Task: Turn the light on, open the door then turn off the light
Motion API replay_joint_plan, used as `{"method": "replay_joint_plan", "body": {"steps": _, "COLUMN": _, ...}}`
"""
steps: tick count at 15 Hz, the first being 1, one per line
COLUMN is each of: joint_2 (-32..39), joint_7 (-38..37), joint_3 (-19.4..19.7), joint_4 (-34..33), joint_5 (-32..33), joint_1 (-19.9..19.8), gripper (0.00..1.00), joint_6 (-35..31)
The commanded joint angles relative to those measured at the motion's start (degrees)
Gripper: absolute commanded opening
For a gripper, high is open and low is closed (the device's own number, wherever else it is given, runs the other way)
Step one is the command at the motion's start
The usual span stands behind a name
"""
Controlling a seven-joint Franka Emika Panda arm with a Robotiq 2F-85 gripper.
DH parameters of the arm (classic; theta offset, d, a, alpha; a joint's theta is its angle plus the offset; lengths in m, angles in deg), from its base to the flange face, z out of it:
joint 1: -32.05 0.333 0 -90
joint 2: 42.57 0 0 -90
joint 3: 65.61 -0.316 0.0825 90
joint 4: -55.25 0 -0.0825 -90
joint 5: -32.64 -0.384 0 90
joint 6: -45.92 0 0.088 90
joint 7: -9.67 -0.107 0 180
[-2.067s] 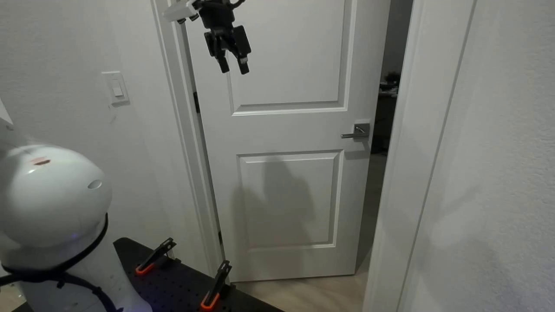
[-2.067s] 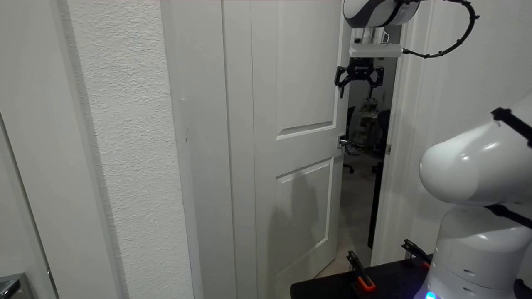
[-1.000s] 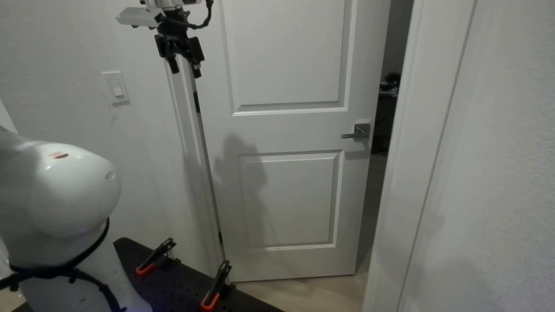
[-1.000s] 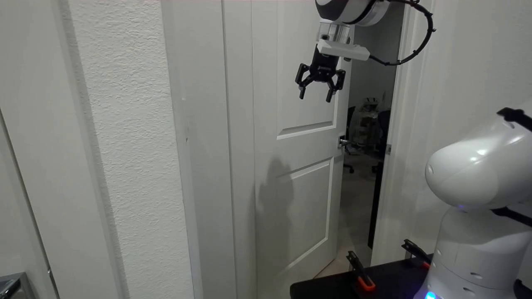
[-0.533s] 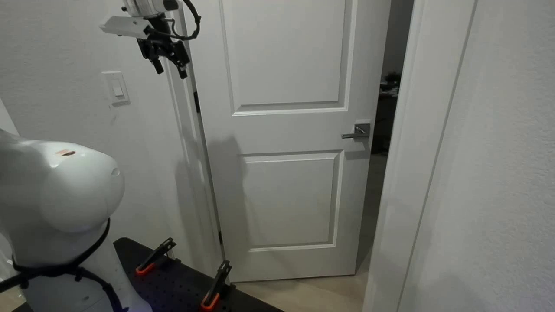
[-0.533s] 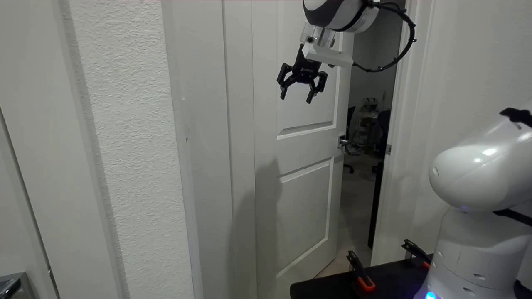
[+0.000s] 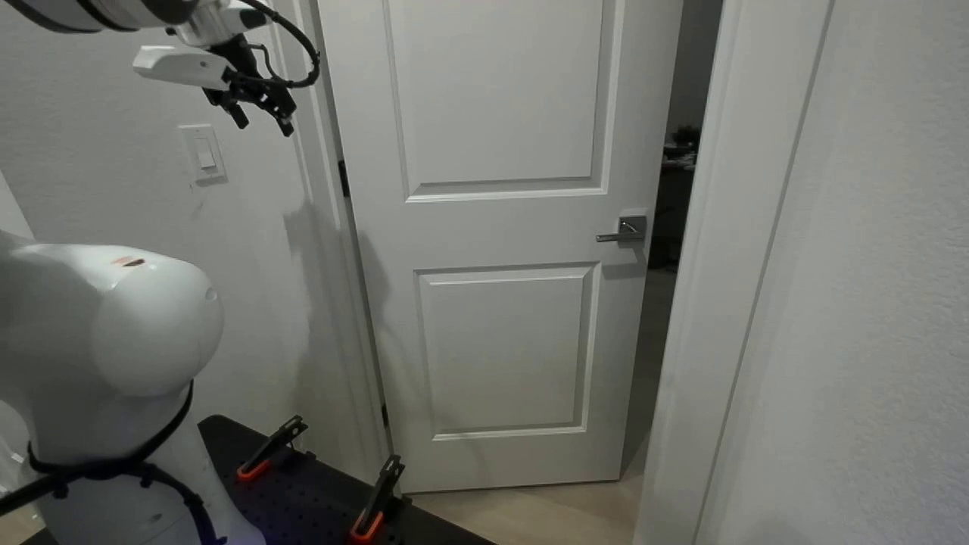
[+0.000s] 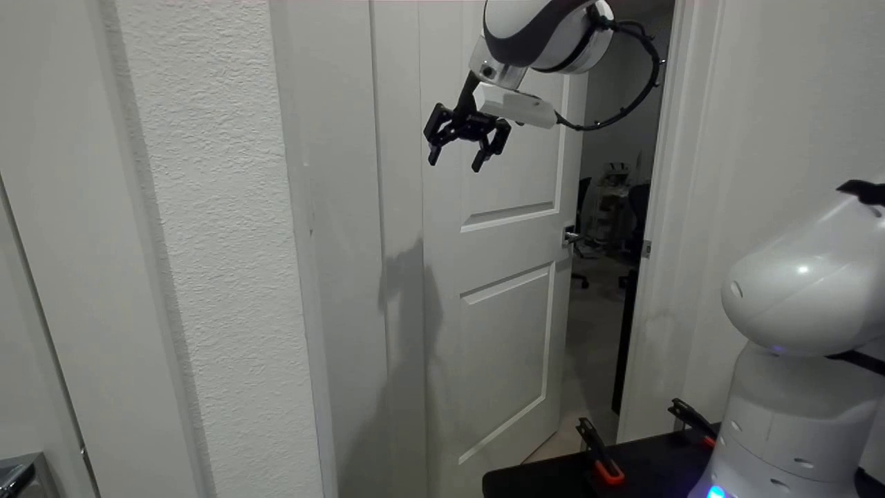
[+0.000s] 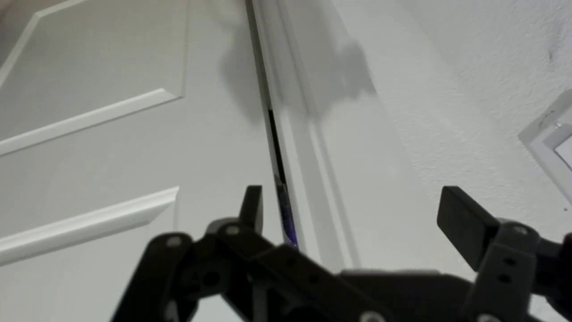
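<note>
The white panelled door (image 7: pixel 500 235) stands ajar in both exterior views, a dark room visible past its free edge. Its silver lever handle (image 7: pixel 628 229) is on that edge. On the wall beyond the hinge side is a white switch plate (image 7: pixel 203 154); the light itself is out of view. My gripper (image 7: pixel 265 127) hangs open with nothing in it, above and to the right of the plate in that exterior view and tilted. In the wrist view the gripper (image 9: pixel 357 201) has its fingers spread before the hinge gap and frame, with part of the switch plate (image 9: pixel 547 138) at the right edge.
A black perforated table (image 7: pixel 318 496) carries the arm's white base, with two orange-tipped clamps (image 7: pixel 378 496) along its edge. White door frame (image 7: pixel 696 341) borders the opening. Through the doorway (image 8: pixel 598 332), chairs and a cart are visible. A metal corner (image 8: pixel 21 474) shows at the lower left.
My gripper has swung left in both exterior views, away from the door's panel toward the hinge side, and has tilted more. Door and room brightness look the same.
</note>
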Motion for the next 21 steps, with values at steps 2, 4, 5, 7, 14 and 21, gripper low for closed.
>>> {"method": "replay_joint_plan", "body": {"steps": 2, "joint_2": -0.7, "joint_7": 0.4, "joint_3": -1.8, "joint_4": 2.8, "joint_5": -1.3, "joint_1": 2.6, "gripper": 1.00, "joint_6": -7.5}}
{"method": "replay_joint_plan", "body": {"steps": 4, "joint_2": 0.0, "joint_7": 0.0, "joint_3": -2.0, "joint_4": 1.5, "joint_5": -0.1, "joint_1": 1.8, "gripper": 1.00, "joint_6": -5.1}}
{"method": "replay_joint_plan", "body": {"steps": 5, "joint_2": 0.0, "joint_7": 0.0, "joint_3": -2.0, "joint_4": 1.5, "joint_5": -0.1, "joint_1": 1.8, "gripper": 1.00, "joint_6": -5.0}}
{"method": "replay_joint_plan", "body": {"steps": 7, "joint_2": 0.0, "joint_7": -0.1, "joint_3": -1.9, "joint_4": 1.5, "joint_5": -0.1, "joint_1": 1.7, "gripper": 1.00, "joint_6": -5.0}}
{"method": "replay_joint_plan", "body": {"steps": 14, "joint_2": 2.3, "joint_7": 2.6, "joint_3": -1.2, "joint_4": 0.8, "joint_5": -1.4, "joint_1": 4.0, "gripper": 1.00, "joint_6": -6.5}}
{"method": "replay_joint_plan", "body": {"steps": 21, "joint_2": 7.2, "joint_7": 11.2, "joint_3": -0.2, "joint_4": -1.2, "joint_5": -3.6, "joint_1": 10.9, "gripper": 1.00, "joint_6": -8.4}}
